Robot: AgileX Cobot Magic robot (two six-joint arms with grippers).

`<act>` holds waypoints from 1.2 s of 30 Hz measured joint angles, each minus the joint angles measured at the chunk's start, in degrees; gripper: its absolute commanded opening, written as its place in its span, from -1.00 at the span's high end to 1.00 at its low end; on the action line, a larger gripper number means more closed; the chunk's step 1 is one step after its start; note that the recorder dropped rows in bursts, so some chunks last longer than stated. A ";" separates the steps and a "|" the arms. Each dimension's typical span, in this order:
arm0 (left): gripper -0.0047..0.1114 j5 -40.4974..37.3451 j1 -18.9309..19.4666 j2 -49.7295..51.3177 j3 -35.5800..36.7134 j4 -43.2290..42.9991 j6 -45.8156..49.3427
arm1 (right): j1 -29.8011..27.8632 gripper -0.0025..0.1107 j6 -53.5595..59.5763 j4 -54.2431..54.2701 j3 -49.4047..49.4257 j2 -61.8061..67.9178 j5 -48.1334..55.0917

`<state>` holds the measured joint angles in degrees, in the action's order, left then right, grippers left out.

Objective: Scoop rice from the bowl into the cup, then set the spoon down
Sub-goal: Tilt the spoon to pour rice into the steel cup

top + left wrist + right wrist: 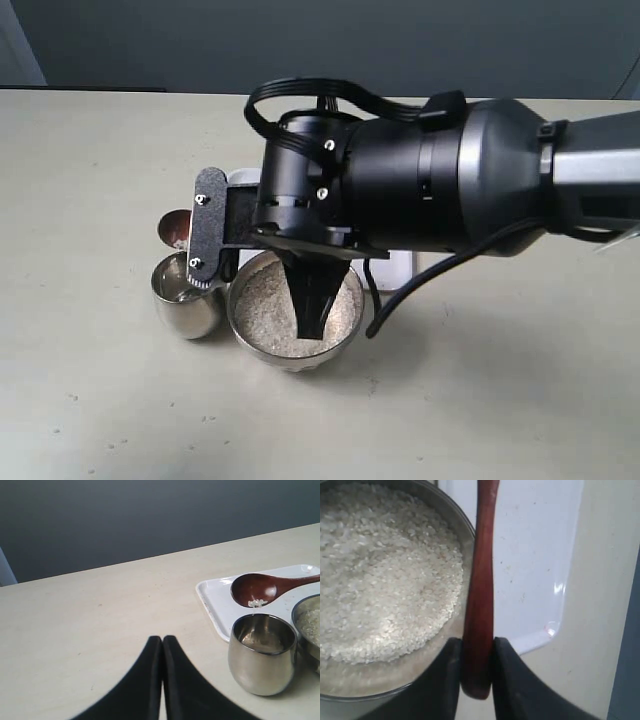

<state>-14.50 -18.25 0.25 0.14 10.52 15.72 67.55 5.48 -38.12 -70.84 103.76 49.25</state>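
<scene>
My right gripper (477, 645) is shut on the end of the spoon's (482, 575) reddish-brown handle, beside the bowl's (466, 527) rim. Rice (385, 575) fills the bowl. In the exterior view the right gripper (312, 326) points down over the bowl (345, 335), and the spoon's oval end (177, 228) shows behind the cup (183, 300). The left wrist view shows the spoon (254, 587) holding a few grains over the tray, just behind the cup (262, 656), which shows bare metal inside. My left gripper (162, 640) is shut and empty, well apart from the cup.
A white tray (214, 605) lies behind the cup and the bowl (307, 622); its corner (540, 550) shows under the spoon handle. The bulky right arm (450, 175) hides the tray's middle in the exterior view. Bare table (480, 410) surrounds the group.
</scene>
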 measured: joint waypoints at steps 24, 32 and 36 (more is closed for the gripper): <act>0.91 0.00 0.00 0.00 0.00 0.00 0.00 | 0.00 0.97 -0.08 -2.50 0.00 0.00 -0.46; 0.91 0.00 0.00 0.00 0.00 0.00 0.00 | 0.00 0.97 -0.22 -2.75 0.00 0.00 -0.46; 0.91 0.00 0.00 0.00 0.00 0.00 0.00 | 0.00 0.97 -0.47 -2.75 0.00 0.00 -0.57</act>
<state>-14.50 -18.25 0.25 0.14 10.52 15.72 67.55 5.01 -40.87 -70.84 103.76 48.68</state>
